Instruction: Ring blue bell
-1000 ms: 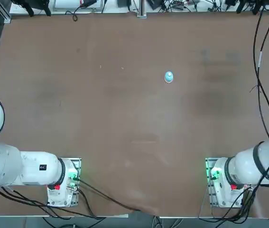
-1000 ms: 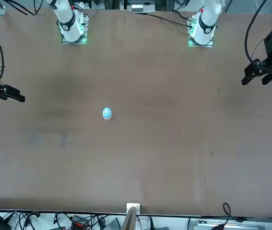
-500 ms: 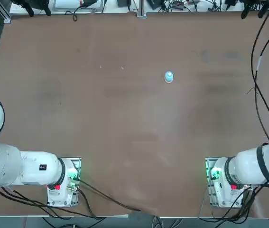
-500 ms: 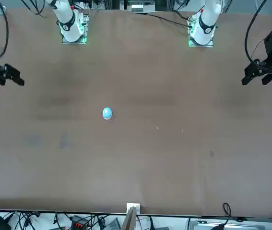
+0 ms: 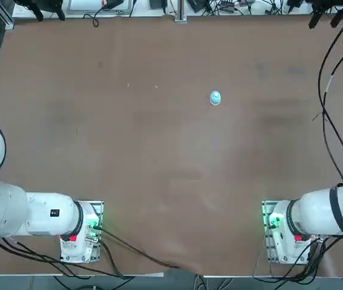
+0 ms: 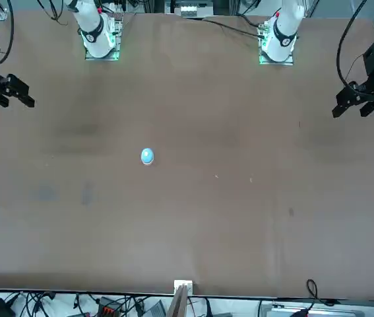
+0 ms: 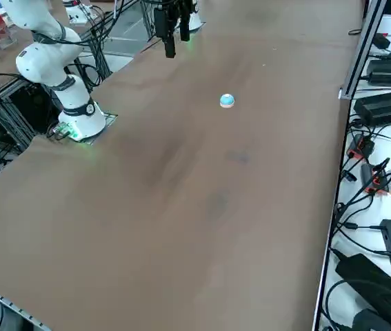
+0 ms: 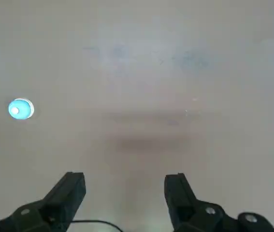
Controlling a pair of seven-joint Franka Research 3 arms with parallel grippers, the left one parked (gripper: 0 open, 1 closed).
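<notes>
The blue bell is a small round dome of light, glossy blue with a pale whitish spot at its crown; in the right side view a whitish rim shows at its foot where it meets the desk. From the wrist camera the bell reads as a clean bright-blue disc with the white centre a little off to one side, smooth and hard-looking like painted metal or plastic. It stands alone on the desk, nearer the far edge than the edge where the arm bases are bolted, and a little toward the robot's right of the middle line; in the front view it sits well in from every edge. The desk is a broad flat slab of matte brown, even in tone but with faint darker smudges and a few tiny pale specks. The right gripper hangs high above bare desk with its two black, blocky, squared-off fingers spread wide apart and nothing between them; in the front view the right gripper shows dark at the desk's side edge, well apart from the bell.
</notes>
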